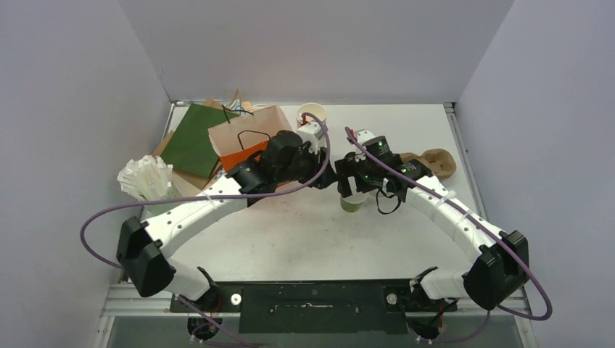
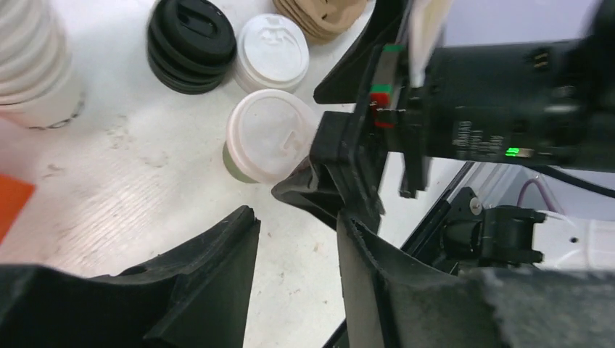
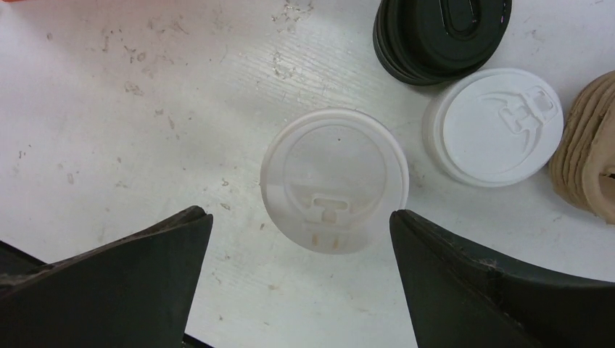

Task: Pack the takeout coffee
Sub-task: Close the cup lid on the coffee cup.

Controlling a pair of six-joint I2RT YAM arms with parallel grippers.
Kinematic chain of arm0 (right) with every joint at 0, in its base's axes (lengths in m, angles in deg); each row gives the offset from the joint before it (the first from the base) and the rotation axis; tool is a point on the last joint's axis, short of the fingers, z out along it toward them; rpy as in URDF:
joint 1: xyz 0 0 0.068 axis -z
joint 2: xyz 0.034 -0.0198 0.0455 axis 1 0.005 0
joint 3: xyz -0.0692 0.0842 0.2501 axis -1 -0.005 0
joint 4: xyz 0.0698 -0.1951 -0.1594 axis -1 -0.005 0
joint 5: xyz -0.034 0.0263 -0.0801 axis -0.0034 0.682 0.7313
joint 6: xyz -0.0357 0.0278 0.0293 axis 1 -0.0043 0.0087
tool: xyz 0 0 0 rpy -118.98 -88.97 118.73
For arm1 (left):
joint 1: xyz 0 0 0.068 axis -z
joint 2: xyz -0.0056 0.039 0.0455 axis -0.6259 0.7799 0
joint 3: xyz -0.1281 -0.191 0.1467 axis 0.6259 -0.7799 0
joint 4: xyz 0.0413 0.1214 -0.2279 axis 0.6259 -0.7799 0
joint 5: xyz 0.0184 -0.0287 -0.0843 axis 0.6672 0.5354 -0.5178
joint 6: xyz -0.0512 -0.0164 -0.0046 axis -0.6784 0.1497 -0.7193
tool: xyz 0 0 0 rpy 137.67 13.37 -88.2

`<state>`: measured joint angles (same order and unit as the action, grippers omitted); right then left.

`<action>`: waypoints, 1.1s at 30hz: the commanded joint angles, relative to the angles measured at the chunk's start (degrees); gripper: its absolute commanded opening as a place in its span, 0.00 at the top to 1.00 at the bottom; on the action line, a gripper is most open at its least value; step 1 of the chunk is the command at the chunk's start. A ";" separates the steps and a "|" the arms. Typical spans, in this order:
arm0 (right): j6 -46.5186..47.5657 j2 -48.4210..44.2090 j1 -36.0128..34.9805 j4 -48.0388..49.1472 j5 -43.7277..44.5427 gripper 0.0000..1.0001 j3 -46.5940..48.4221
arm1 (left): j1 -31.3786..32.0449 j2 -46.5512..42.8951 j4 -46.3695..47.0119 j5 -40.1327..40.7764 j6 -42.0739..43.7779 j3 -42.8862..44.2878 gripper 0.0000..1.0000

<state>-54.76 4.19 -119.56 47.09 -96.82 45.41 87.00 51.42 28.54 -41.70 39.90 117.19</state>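
Note:
The takeout coffee (image 3: 333, 181) is one small cup with a white lid, standing upright on the table; its olive-green side (image 2: 236, 163) shows in the left wrist view and in the top view (image 1: 353, 204). My right gripper (image 3: 299, 217) hovers over it, wide open, and the lid sits just beyond and between its fingertips without touching them. My left gripper (image 2: 294, 217) is open beside the cup with only bare table between its fingers. Both grippers meet at mid-table, the left gripper (image 1: 328, 177) and the right gripper (image 1: 349, 188).
Behind the cup lie a stack of black lids (image 3: 435, 36), a stack of white lids (image 3: 493, 127) and brown cup carriers (image 3: 587, 159). A stack of lidless white cups (image 1: 312, 114) stands at the back. Paper bags (image 1: 250, 130) lie back left, and white straws (image 1: 145, 180) are at the left.

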 commanded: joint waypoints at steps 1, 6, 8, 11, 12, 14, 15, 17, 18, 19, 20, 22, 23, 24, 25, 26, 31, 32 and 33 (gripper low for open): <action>0.33 1.78 -2.21 -1.41 5.02 0.00 2.43 | -0.73 -9.92 -10.24 6.70 5.45 6.63 0.54; 0.18 4.93 -3.76 -3.38 9.75 0.00 4.58 | -5.61 -17.00 -19.65 12.58 8.02 10.28 0.41; 0.19 5.81 -4.28 -3.83 11.01 0.00 5.02 | -8.94 -19.20 -22.06 13.17 9.01 10.69 0.38; 0.06 7.08 -4.64 -3.92 10.71 0.00 5.56 | -14.26 -21.79 -25.04 13.49 10.75 10.96 0.34; 0.04 7.38 -4.64 -3.92 10.70 0.00 5.60 | -16.02 -22.21 -26.03 13.50 11.38 11.17 0.34; -0.05 7.59 -4.77 -3.56 10.60 0.00 5.42 | -20.26 -22.80 -28.07 13.02 12.80 11.77 0.32; -0.06 7.70 -4.77 -3.43 10.62 0.00 5.30 | -22.44 -23.06 -28.89 12.45 13.39 12.04 0.32; -0.08 7.97 -4.70 -3.40 10.76 0.00 5.30 | -26.53 -23.51 -30.35 11.05 14.67 12.29 0.31; -0.12 8.07 -4.70 -3.42 10.80 0.00 5.30 | -28.43 -23.67 -30.90 10.38 15.12 12.57 0.32; -0.13 8.20 -4.70 -3.33 10.99 0.00 5.27 | -30.03 -23.86 -31.21 9.74 15.44 12.71 0.32; -0.16 8.28 -4.70 -3.26 11.12 0.00 5.33 | -31.34 -24.11 -31.40 9.08 15.72 12.82 0.32; -0.21 8.50 -4.64 -3.05 11.38 0.00 5.38 | -33.11 -24.46 -31.34 7.56 15.94 12.71 0.31; -0.18 8.66 -4.61 -3.12 11.56 0.00 5.47 | -33.69 -24.54 -31.22 6.92 15.90 12.60 0.31; -0.19 8.94 -4.60 -3.13 11.59 0.00 5.61 | -33.86 -24.60 -31.19 6.56 15.82 12.45 0.31; -0.14 9.31 -4.61 -3.17 11.66 0.00 5.73 | -33.92 -24.63 -31.07 6.23 15.78 12.33 0.31; -0.14 9.57 -4.53 -3.15 11.67 0.00 5.83 | -33.95 -24.67 -31.05 6.09 15.71 12.17 0.31; -0.28 10.68 -3.72 -2.40 9.63 0.00 5.59 | -34.27 -24.97 -30.75 6.12 15.68 11.52 0.31; -0.41 10.88 -3.44 -2.28 9.04 0.00 5.59 | -34.35 -24.99 -30.74 6.04 15.68 11.44 0.32; -0.52 10.89 -3.32 -2.25 8.52 0.00 5.59 | -34.36 -25.06 -30.60 6.03 15.61 11.31 0.32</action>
<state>-54.78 13.89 -123.71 43.66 -87.27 49.12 53.18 27.66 -2.57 -34.45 54.81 127.27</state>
